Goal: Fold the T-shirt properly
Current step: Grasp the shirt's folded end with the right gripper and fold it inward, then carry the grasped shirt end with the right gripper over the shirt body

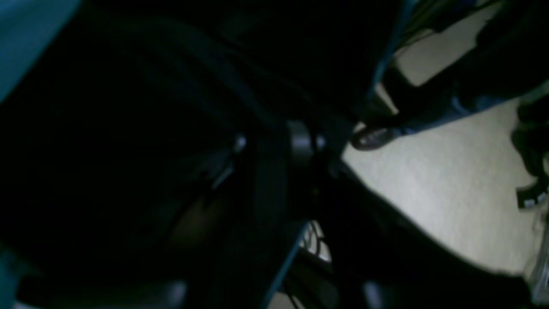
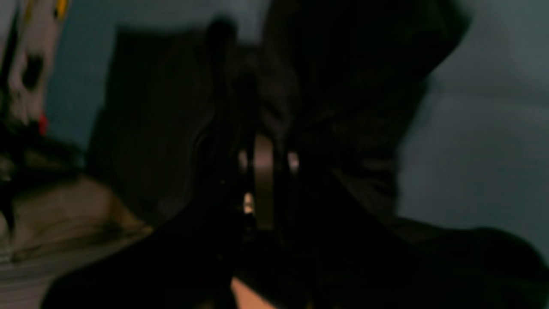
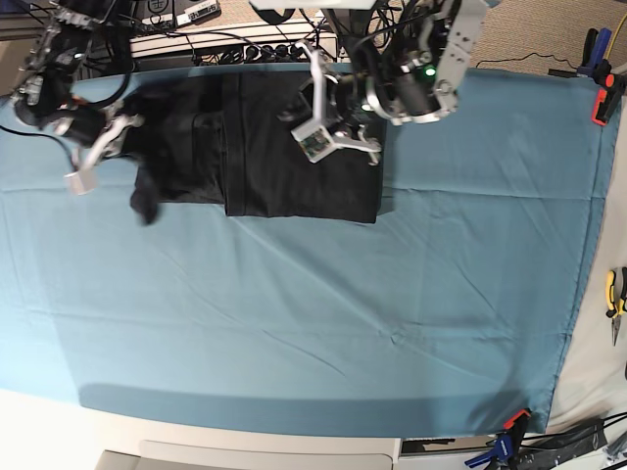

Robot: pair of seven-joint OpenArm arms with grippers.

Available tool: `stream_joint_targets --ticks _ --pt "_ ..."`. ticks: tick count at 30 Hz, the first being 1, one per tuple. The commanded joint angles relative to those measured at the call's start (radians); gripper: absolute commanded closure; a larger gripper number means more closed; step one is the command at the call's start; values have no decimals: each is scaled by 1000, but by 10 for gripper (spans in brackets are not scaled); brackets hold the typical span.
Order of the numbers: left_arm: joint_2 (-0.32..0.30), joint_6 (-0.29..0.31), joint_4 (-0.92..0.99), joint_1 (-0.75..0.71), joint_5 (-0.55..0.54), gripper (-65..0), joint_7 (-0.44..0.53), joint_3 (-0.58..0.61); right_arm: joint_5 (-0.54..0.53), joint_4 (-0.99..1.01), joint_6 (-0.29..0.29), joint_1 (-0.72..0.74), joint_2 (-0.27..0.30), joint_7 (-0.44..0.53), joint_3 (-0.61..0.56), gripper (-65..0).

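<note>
The black T-shirt (image 3: 294,176) lies at the back of the teal table cloth (image 3: 294,323), its right part folded into a neat block. At the block's upper right corner my left gripper (image 3: 364,145) hovers above the fabric. In the left wrist view its jaws (image 1: 296,163) are partly open, with dark cloth (image 1: 128,150) behind them. My right gripper (image 3: 132,127) holds the shirt's left side lifted, with a loose end hanging toward the table. In the right wrist view that gripper (image 2: 266,180) is shut on black fabric (image 2: 343,64). No print shows.
Cables and a power strip (image 3: 196,15) run along the table's back edge. Clamps (image 3: 600,98) (image 3: 509,426) pin the cloth at the right and front. Yellow-handled pliers (image 3: 614,299) lie off the right edge. Pale floor (image 1: 450,180) and a shoe (image 1: 373,137) show beyond the table.
</note>
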State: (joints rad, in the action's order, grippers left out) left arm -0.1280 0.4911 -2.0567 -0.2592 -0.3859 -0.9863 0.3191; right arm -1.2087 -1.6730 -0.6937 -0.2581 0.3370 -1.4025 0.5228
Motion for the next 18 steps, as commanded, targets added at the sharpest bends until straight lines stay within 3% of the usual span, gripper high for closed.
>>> stream_joint_targets --ticks 1,7,18 --pt "-3 4 -34 -3 -33 -142 23 -18 -8 -33 -4 0 5 35 -16 0" --pt "-44 6 -103 -79 -83 -142 22 -135 87 -98 -4 -2 -80 107 -117 0" --pt "-74 8 -136 -165 -90 -142 22 -261 103 -224 -4 -2 -232 142 -158 0"
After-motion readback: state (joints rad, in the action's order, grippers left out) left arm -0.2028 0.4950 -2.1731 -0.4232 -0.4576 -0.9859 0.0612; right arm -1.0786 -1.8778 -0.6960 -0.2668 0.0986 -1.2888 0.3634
